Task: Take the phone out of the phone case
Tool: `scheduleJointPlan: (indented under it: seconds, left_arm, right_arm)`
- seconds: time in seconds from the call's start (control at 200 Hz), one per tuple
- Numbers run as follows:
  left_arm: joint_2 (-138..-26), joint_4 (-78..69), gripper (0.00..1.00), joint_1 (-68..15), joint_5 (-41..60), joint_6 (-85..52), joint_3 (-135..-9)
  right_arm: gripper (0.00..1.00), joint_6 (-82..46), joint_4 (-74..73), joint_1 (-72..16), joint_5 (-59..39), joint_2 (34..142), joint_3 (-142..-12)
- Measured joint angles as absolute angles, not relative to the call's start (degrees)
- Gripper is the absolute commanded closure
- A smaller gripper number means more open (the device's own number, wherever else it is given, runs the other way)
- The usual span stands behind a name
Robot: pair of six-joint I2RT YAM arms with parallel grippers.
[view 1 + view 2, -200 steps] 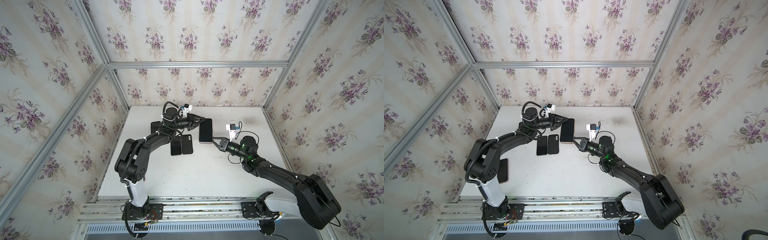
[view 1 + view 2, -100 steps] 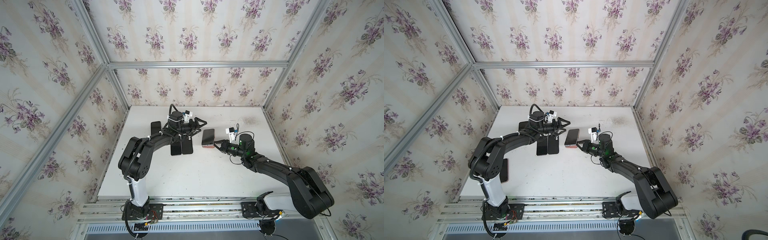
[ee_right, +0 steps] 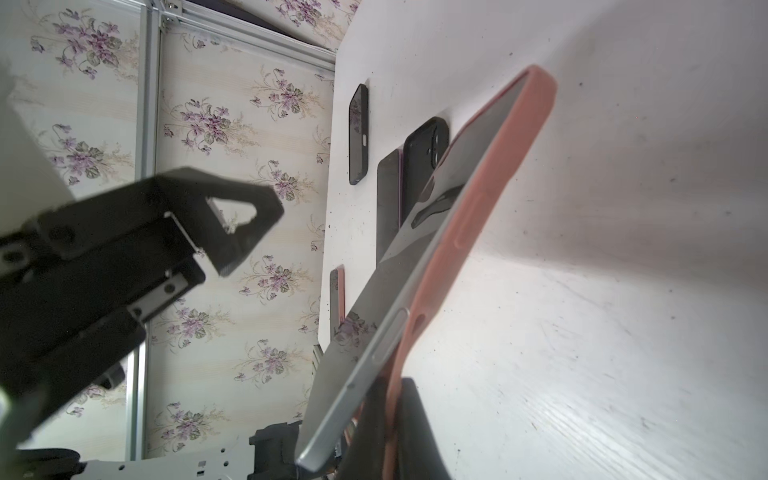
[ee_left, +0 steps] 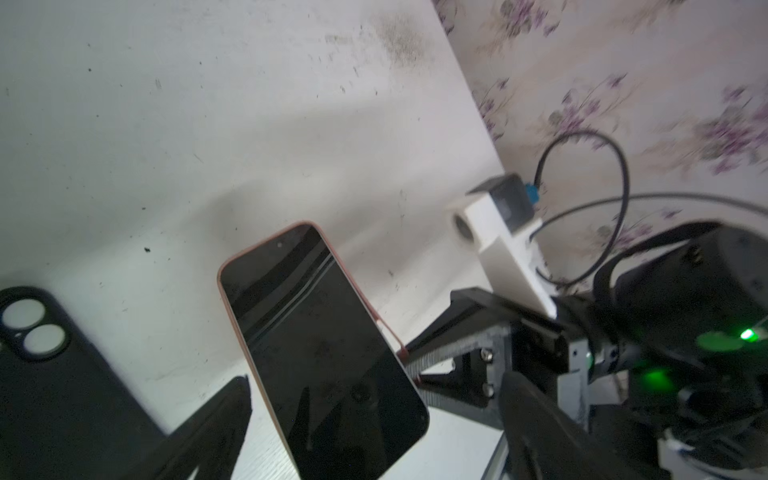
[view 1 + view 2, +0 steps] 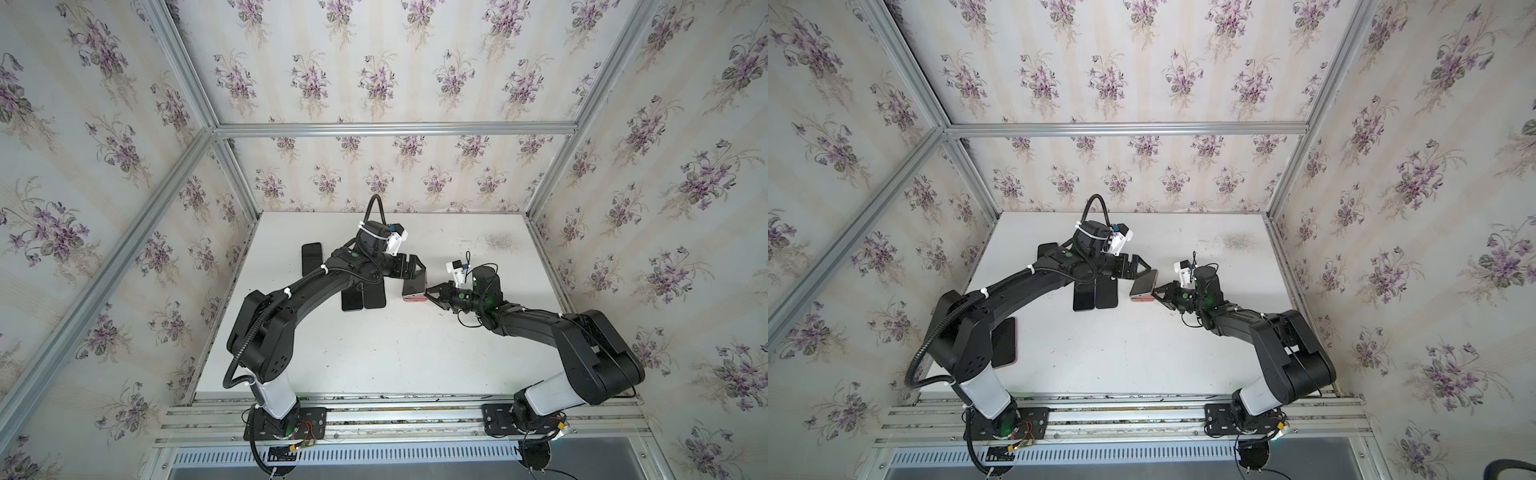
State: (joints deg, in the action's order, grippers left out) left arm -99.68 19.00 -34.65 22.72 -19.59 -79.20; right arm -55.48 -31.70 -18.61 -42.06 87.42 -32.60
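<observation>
The phone [image 5: 414, 285] [image 5: 1144, 281], black screen up, sits in a salmon-pink phone case [image 3: 498, 187] and is tilted low over the white table [image 5: 374, 353]. My right gripper [image 5: 430, 291] [image 5: 1158, 293] [image 3: 390, 419] is shut on the case's edge at the near corner. In the right wrist view the phone's silver edge [image 3: 376, 353] stands apart from the case there. My left gripper [image 5: 411, 269] [image 5: 1138, 266] [image 4: 378, 376] is open, with a finger on each side of the phone [image 4: 320, 345], not touching it.
Two dark phones or cases [image 5: 361, 297] [image 5: 1094, 297] lie side by side under the left arm, one a black case with camera holes [image 4: 41, 374]. Another lies further back [image 5: 311, 257], and one with a pink edge [image 5: 1005, 340] lies at the table's left.
My left gripper has opened and let go of the phone. The right gripper has brought the cased phone down from its raised position to low over the table.
</observation>
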Motion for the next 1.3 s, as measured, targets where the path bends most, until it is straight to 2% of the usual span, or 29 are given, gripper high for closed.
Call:
scheduleJointPlan:
  seconds: [0.445,0.645,0.715,0.854,0.889,1.299]
  left_arm:
    - [-101.95,28.75,0.13,-44.91,1.69,-2.17,-82.63]
    - [-104.31,30.26,0.22,-46.61,-4.84,1.58,-84.75]
    - [-104.66,30.41,0.27,-47.13,-6.7,2.63,-85.19]
    - [-105.03,30.48,0.44,-47.9,-9.45,4.21,-85.58]
    - [-105.03,30.5,0.52,-47.9,-9.8,4.43,-85.71]
    - [-103.88,29.82,0.88,-48.42,-8.34,4.82,-82.72]
  right_arm:
    - [1.0,-56.75,-32.53,-18.22,-44.95,88.62,-33.32]
    - [1.0,-56.86,-32.58,-18.2,-45.15,88.6,-33.32]
    - [1.0,-57.14,-32.73,-18.2,-45.15,88.6,-33.3]
    - [1.0,-57.21,-32.95,-18.2,-45.15,88.6,-33.3]
    - [1.0,-57.67,-33.15,-18.2,-45.15,88.6,-33.3]
    - [1.0,-58.33,-34.61,-18.22,-46.59,89.73,-33.3]
